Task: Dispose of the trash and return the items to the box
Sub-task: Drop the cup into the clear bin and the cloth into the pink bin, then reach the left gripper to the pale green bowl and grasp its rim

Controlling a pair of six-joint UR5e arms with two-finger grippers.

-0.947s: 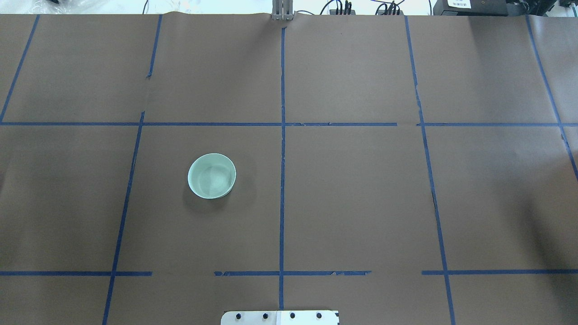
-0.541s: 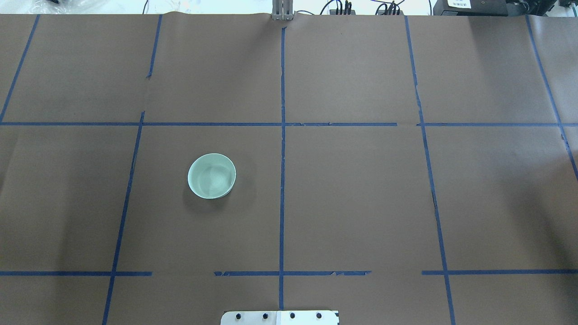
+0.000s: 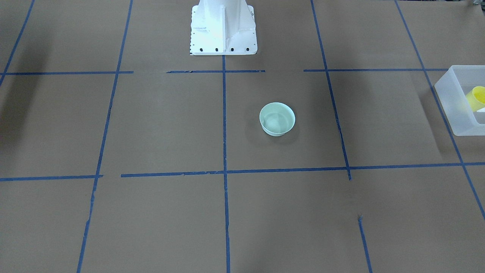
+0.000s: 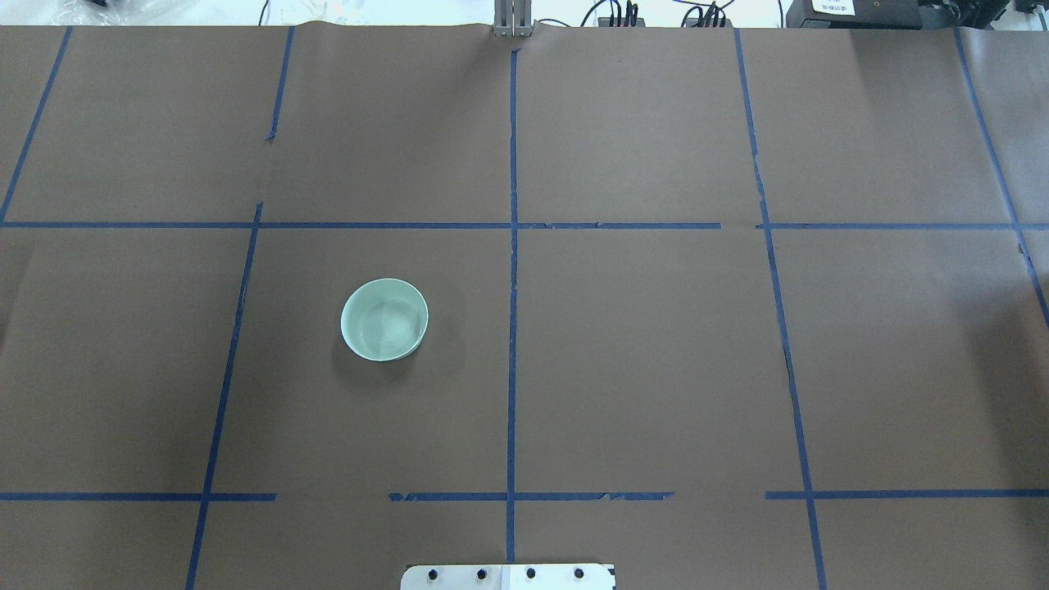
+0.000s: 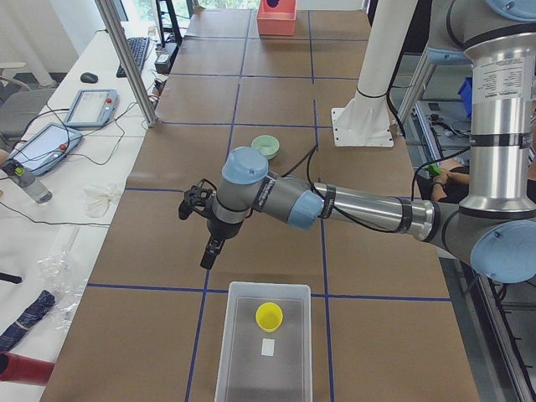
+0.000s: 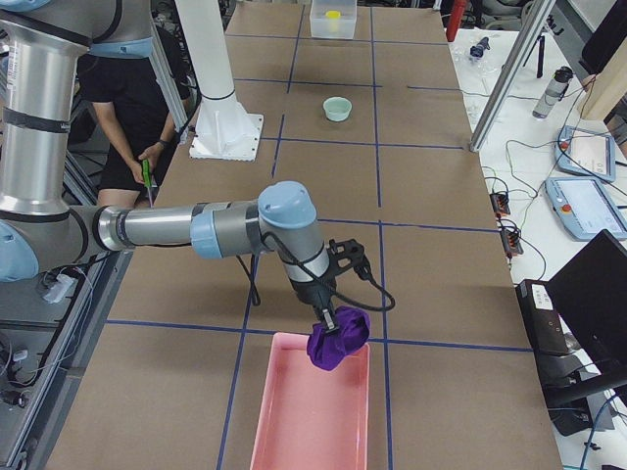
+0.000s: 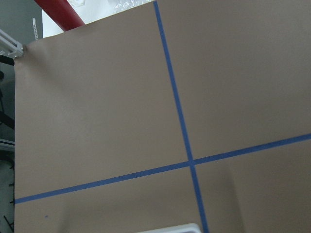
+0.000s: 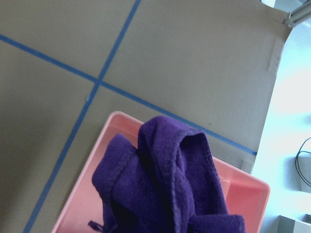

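Note:
The yellow cup (image 5: 269,315) lies inside the frosted white box (image 5: 243,368) at the table's left end; both also show in the front view, cup (image 3: 478,96) and box (image 3: 451,98). My left gripper (image 5: 208,255) hangs just beyond the box's far rim; I cannot tell whether it is open. A pale green bowl (image 4: 384,319) stands upright and empty mid-table. My right gripper (image 6: 323,313) is at a bunched purple cloth (image 6: 338,340) over the rim of a pink tray (image 6: 294,431); its fingers are hidden. The cloth fills the lower middle of the right wrist view (image 8: 165,184).
The white robot base (image 3: 223,30) stands at the table's robot-side edge. A metal post (image 5: 126,59) rises at the far side. Tablets and bottles lie on side benches. A seated person (image 6: 137,117) is behind the robot. Blue tape lines grid the brown paper.
The bowl stays put in the overhead view. Only faint shadows at that view's side edges shift.

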